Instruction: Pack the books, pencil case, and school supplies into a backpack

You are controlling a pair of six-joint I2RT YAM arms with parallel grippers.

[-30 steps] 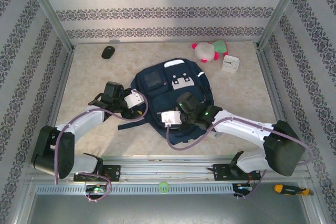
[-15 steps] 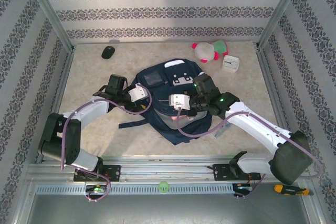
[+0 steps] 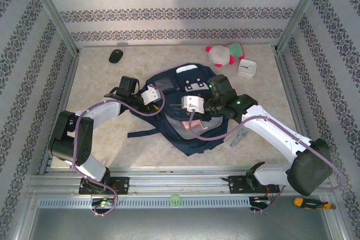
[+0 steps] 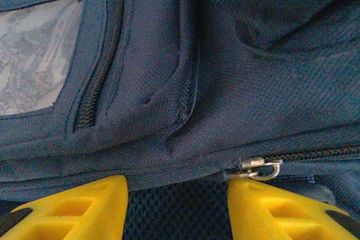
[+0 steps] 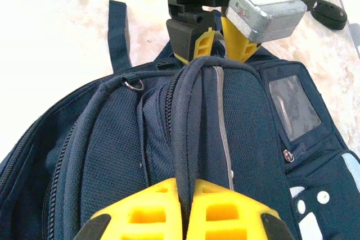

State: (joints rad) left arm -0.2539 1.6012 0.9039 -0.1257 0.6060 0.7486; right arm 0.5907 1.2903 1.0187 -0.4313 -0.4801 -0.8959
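1. Table [image 3: 112, 139] – pale marbled top inside patterned walls.
2. Backpack [image 3: 197, 139] – navy, lying mid-table with its pocketed front facing up and both arms reaching over it. A clear pocket window [image 4: 34, 60] sits beside a closed zip.
3. Right arm [image 3: 275, 130] comes in from the near right, and the left arm [image 3: 95, 113] from the near left. Their wrists are close together over the bag's upper half.
4. Right gripper [image 5: 187, 192]: jaws closed tight on the edge of the bag's open flap [image 5: 188, 116], which runs up between the yellow fingers.
5. Left gripper [image 4: 177, 200]: jaws part-way apart, set against the bag's edge with black mesh between the yellow fingers [image 4: 84, 198]. Nothing is visibly pinched.
6. Plush toy [image 3: 222, 54] – pink and white, near the far wall, clear of the bag.
7. Clock [image 3: 246, 68] – white square, just right of the toy.
8. Pink piece [image 3: 187, 124] – a pale patch showing at the bag's opening below the right wrist. What it is I cannot tell.
9. Mouse [image 3: 116, 55] – black, far left, well apart from the bag.
10. Zip pull [image 4: 260, 167] – a metal ring just above the left gripper's right finger.
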